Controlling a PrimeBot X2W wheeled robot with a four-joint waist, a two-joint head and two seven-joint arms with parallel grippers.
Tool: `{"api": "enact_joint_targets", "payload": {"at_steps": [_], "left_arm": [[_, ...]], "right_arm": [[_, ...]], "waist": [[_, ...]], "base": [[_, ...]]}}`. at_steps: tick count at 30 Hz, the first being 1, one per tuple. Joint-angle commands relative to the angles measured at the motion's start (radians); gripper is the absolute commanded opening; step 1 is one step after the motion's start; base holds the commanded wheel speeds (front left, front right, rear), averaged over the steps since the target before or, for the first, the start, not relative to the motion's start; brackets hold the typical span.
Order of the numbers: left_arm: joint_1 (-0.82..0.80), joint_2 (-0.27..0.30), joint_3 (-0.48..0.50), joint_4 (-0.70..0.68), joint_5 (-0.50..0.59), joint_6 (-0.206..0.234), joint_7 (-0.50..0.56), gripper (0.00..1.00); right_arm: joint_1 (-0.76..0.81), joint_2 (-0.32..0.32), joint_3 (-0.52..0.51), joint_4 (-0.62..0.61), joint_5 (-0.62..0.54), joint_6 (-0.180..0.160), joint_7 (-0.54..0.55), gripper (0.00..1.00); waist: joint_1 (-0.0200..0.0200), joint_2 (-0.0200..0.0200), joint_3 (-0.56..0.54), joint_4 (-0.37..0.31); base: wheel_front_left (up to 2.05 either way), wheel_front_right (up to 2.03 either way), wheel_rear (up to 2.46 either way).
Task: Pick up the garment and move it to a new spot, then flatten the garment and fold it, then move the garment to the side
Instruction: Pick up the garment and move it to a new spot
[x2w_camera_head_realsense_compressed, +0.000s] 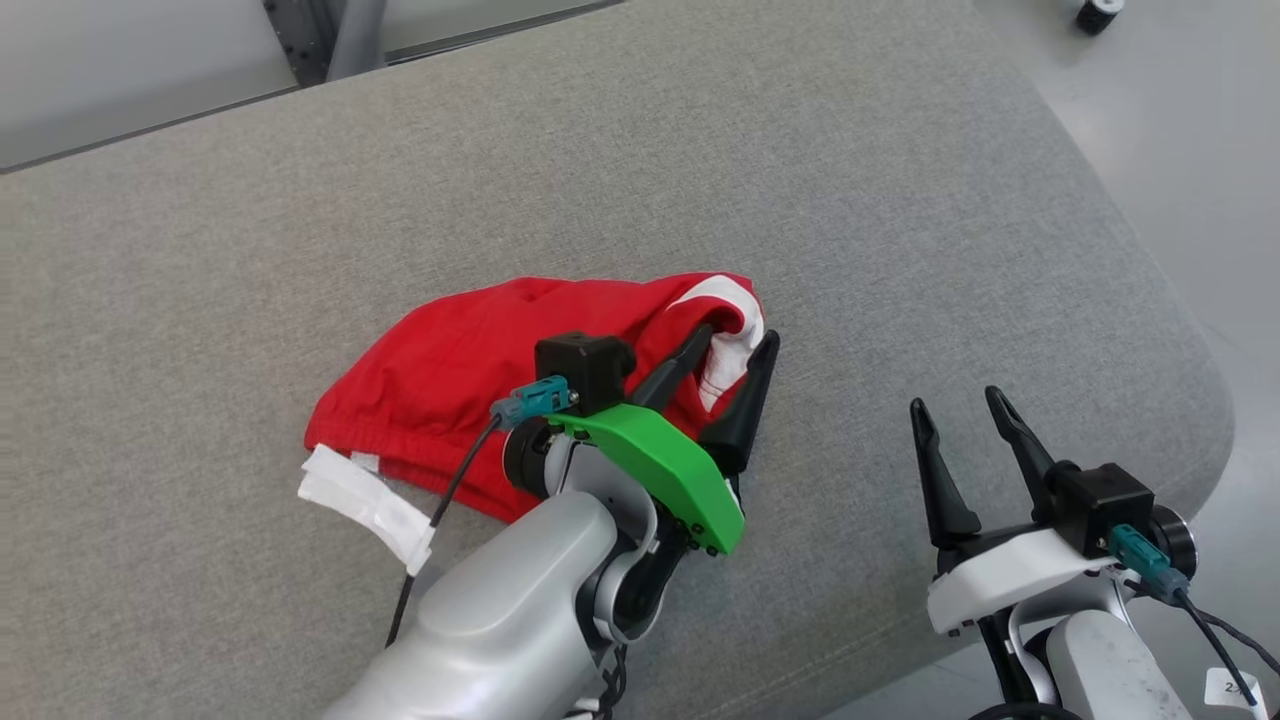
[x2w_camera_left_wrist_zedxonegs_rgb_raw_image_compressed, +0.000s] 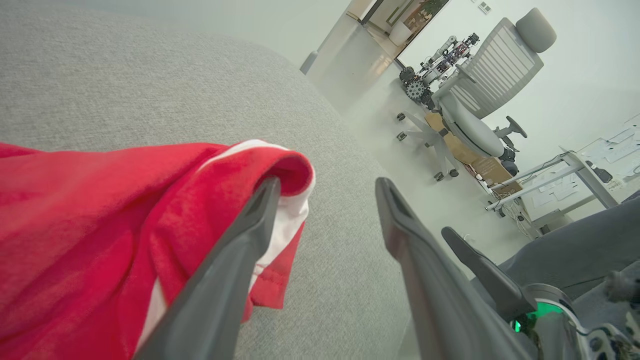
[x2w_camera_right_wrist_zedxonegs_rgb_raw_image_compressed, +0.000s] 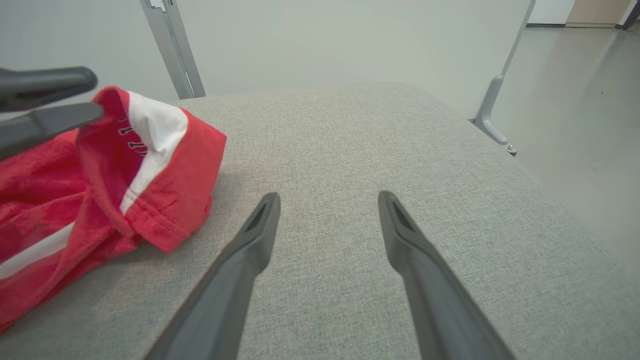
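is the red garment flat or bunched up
Bunched up: the red-and-white cloth garment lies crumpled on the grey fabric surface, its right end humped.

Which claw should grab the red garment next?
Left. The left claw stands open at the white-striped hem of the red garment, one finger touching it; the right claw is apart, over bare cushion.

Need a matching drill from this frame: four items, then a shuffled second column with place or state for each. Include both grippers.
1 garment
2 left gripper
3 right gripper
4 office chair

A on the floor past the cushion
B open, over bare cushion
C crumpled, red with a white stripe
D open, at the garment's edge

Pairs: 1-C, 2-D, 3-B, 4-A
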Motion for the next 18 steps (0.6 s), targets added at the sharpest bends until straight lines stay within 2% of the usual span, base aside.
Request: {"api": "enact_joint_targets", "payload": {"at_steps": [1,4,7,9,12,18], "left_arm": [[0.005,0.003,-0.012,-0.008,-0.001,-0.004,-0.015,1.0],[0.042,0.028,-0.02,-0.028,0.05,0.003,-0.033,1.0],[0.09,0.083,0.007,-0.086,0.143,0.059,-0.046,1.0],[0.142,0.108,0.067,-0.159,0.225,0.11,-0.045,1.0],[0.249,0.15,0.146,-0.257,0.335,0.157,-0.044,1.0],[0.459,0.18,0.308,-0.357,0.456,0.197,-0.044,1.0]], "right_arm": [[0.013,-0.003,-0.007,0.0,-0.011,-0.001,-0.002,1.0],[0.03,-0.004,-0.022,-0.003,-0.023,-0.001,-0.002,1.0],[0.049,-0.004,-0.048,-0.019,-0.037,-0.001,-0.002,1.0],[0.068,-0.003,-0.067,-0.031,-0.046,-0.001,-0.001,1.0],[0.087,-0.004,-0.091,-0.044,-0.066,-0.001,-0.002,1.0],[0.124,-0.006,-0.125,-0.052,-0.099,-0.001,-0.002,1.0]], "waist": [[0.0,-0.0001,-0.025,0.031],[0.0,-0.0001,-0.045,0.054],[0.0,-0.0001,-0.065,0.086],[0.0,-0.0001,-0.078,0.11],[0.0,-0.0001,-0.098,0.144],[0.0,-0.0001,-0.15,0.201]], "base": [[0.0,0.0,0.0],[0.0,0.0,0.0],[0.0,0.0,0.0],[0.0,0.0,0.0],[0.0,0.0,0.0],[0.0,0.0,0.0]]}}
